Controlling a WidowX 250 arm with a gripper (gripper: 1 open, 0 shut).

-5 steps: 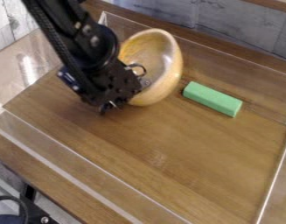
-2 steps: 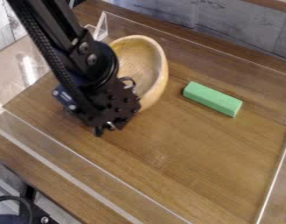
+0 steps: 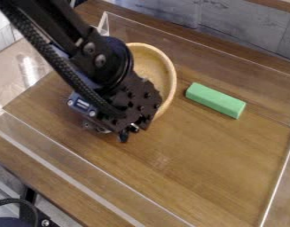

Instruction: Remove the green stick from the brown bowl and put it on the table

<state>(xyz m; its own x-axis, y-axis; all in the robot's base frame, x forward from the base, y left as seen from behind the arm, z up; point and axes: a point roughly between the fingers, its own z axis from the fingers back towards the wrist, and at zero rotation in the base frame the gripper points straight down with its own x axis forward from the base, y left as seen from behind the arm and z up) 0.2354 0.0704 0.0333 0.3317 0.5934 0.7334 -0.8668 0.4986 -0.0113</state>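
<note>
- Camera view: one green stick (image 3: 215, 100), on the worktop (image 3: 189, 177), beside the bowl.
- One brown bowl (image 3: 164, 69), partly hidden.
- One gripper (image 3: 126, 129); finger spacing cannot be determined.

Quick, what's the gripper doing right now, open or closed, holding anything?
Gripper: cannot tell open or closed, or whether it holds anything; its fingers are obscured at this angle, in front of the bowl.
</note>
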